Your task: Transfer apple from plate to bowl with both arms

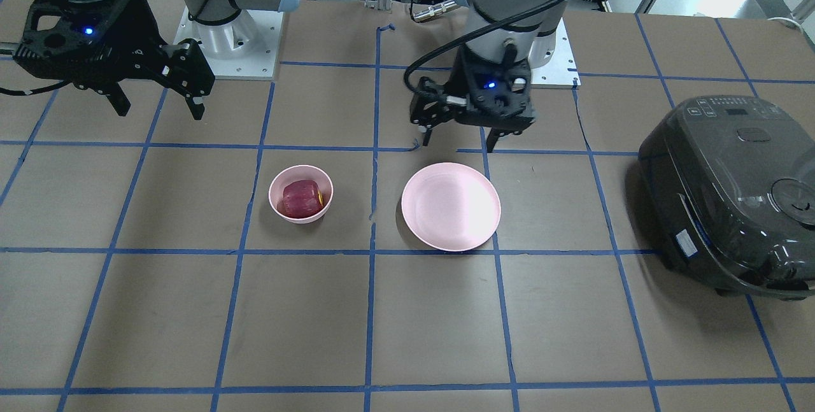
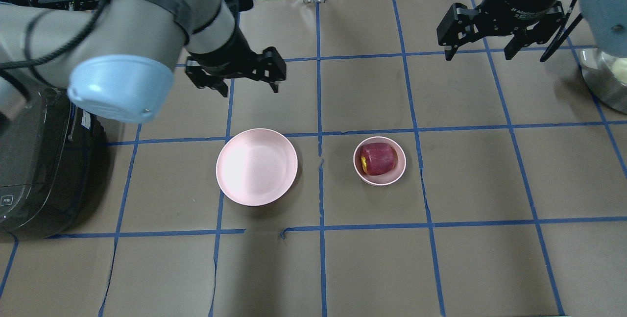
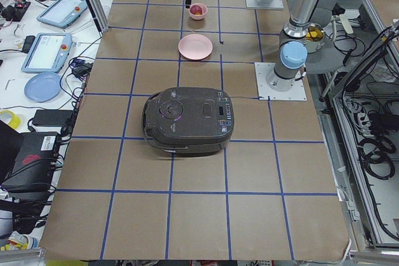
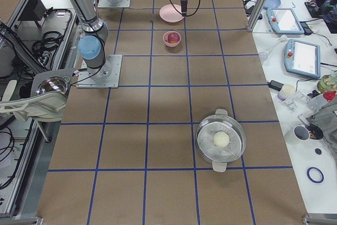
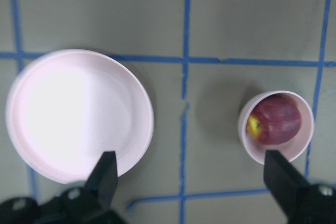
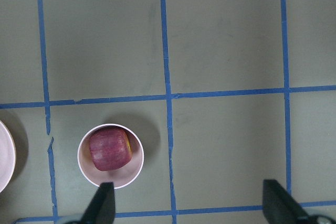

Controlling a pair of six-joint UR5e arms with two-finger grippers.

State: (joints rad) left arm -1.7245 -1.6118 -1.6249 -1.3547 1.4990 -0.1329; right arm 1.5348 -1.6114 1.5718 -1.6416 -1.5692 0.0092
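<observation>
Hovering high over the table (image 2: 465, 258) with jaws spread wide and holding nothing, the left gripper (image 2: 249, 89) hangs near the plate (image 2: 257, 166) and the right gripper (image 2: 479, 56) off to one side of the bowl (image 2: 379, 181), where the apple (image 2: 377, 158) lies, well apart from both.

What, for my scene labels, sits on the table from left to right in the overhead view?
Dark grey glossy rice cooker → wide shallow pale pink plate → small deep pale pink bowl holding the dark red apple → shiny steel pot at the right edge.
</observation>
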